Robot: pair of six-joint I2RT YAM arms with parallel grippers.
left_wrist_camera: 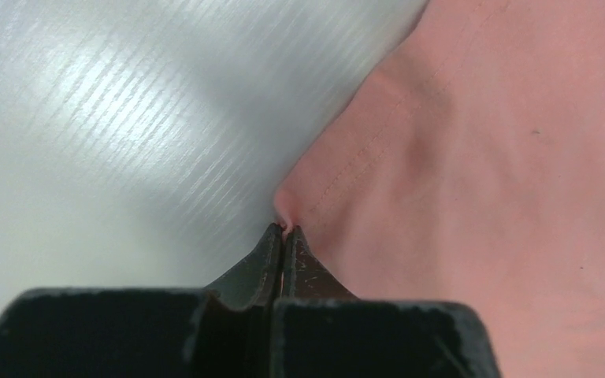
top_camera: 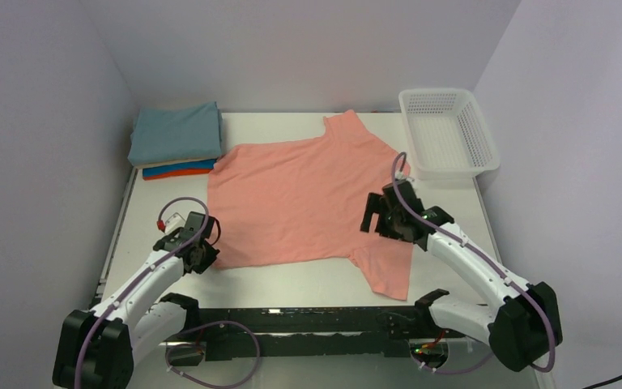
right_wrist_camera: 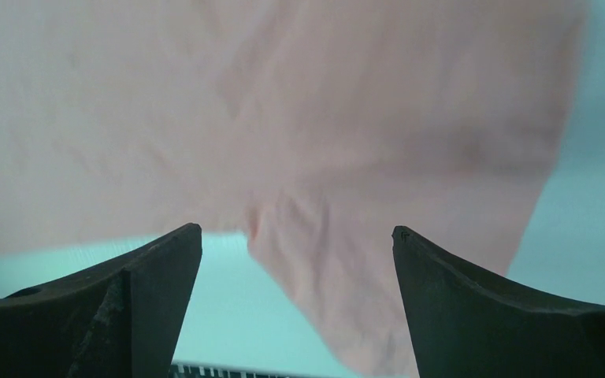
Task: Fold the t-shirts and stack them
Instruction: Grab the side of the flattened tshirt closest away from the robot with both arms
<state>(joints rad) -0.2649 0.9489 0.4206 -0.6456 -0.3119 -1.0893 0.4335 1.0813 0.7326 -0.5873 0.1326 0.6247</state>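
White table carries the salmon-pink t-shirt spread flat across its middle, the left gripper pinched shut on the near-left hem corner, the right gripper open above the near sleeve, and I reckon that one should take hold before both lift evenly.

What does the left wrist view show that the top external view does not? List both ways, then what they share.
Only the left wrist view: the left gripper shut on the corner of the salmon-pink shirt, pinching up a small peak of cloth beside the hem stitching. Only the top external view: the whole shirt spread flat, the folded stack at the far left, the white basket at the far right, the right gripper above the near sleeve. Both: the shirt's near left corner and the table.
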